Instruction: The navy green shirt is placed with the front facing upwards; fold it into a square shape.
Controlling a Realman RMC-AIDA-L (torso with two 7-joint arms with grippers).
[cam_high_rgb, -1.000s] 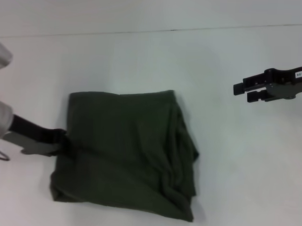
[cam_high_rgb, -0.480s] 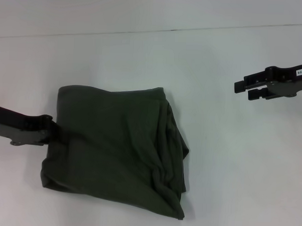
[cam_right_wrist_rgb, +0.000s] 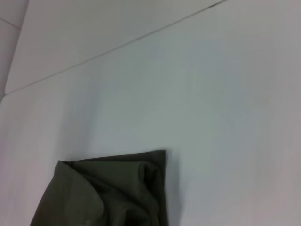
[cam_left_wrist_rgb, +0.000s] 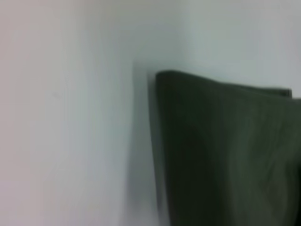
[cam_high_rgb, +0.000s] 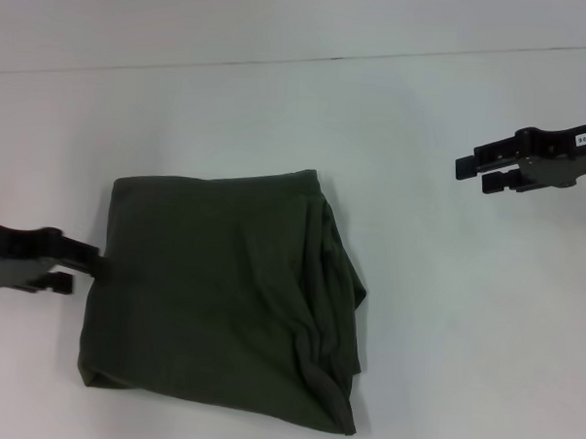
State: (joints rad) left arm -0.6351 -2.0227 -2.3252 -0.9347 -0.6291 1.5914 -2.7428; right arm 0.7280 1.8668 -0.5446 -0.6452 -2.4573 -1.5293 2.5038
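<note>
The navy green shirt [cam_high_rgb: 212, 294] lies flat on the white table [cam_high_rgb: 444, 314], folded into a rough square. Its right side is bunched in wrinkled layers. No lettering shows on it. My left gripper [cam_high_rgb: 77, 266] sits low at the shirt's left edge, open, with its fingertips just off the cloth. The left wrist view shows the shirt's [cam_left_wrist_rgb: 225, 155] folded edge and corner close up. My right gripper [cam_high_rgb: 475, 174] hangs open and empty at the far right, well away from the shirt. A wrinkled corner of the shirt [cam_right_wrist_rgb: 108, 193] shows in the right wrist view.
The table's far edge [cam_high_rgb: 339, 58] runs across the back as a thin line. Bare white tabletop surrounds the shirt on all sides.
My left gripper dragged the shirt's left edge leftward, then let go and drew back to the left. The shirt has settled flat. The right arm has barely moved.
</note>
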